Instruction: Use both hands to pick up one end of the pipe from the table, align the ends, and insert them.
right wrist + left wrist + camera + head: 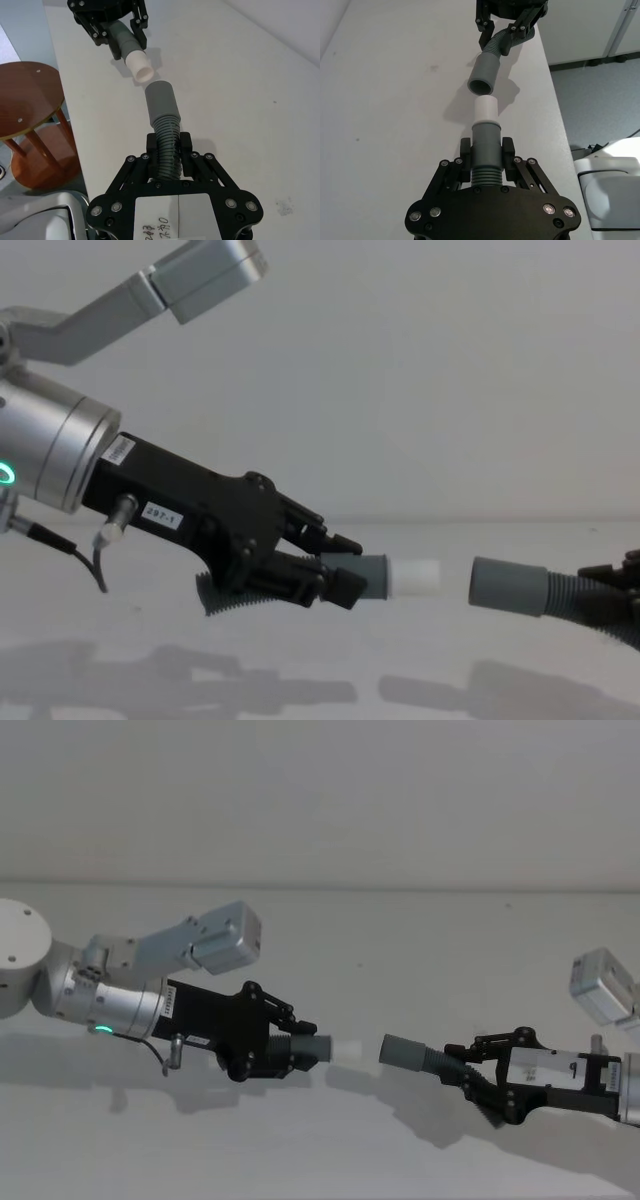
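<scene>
Head view: left gripper [292,1053] comes in from the left, above the table [400,950], fingers clamped on the shorter pipe piece [300,1052]. Its grey cuff with the white tip [346,1049] points right. Right gripper [470,1072] comes in from the right, clamped on the ribbed part of the longer pipe piece [425,1058], grey cuff [402,1049] pointing left. The 2 ends face each other with a small gap between them, not touching, roughly on 1 line.

Left wrist view: left gripper [486,162] has its 2 fingers [465,155] closed on the shorter piece [485,160] just where ribs meet cuff. White tip [485,109] sticks out ahead. Beyond it, the open mouth of the longer piece's cuff [483,75], slightly off-axis to the tip, held by the right gripper [501,36].

Right wrist view: right gripper [169,150] is shut on the ribbed hose [167,150]; smooth cuff [161,104] extends forward. White tip [139,68] of the other piece sits just beyond, apart from it, held by the left gripper [117,30]. A round brown stool [27,95] stands beside the table edge.

Chest view: left gripper [335,575] large on the left, clamped on the shorter piece [290,585], white tip [414,578] pointing right. Longer piece's cuff [508,586] enters from the right at about the same height, gap between.
</scene>
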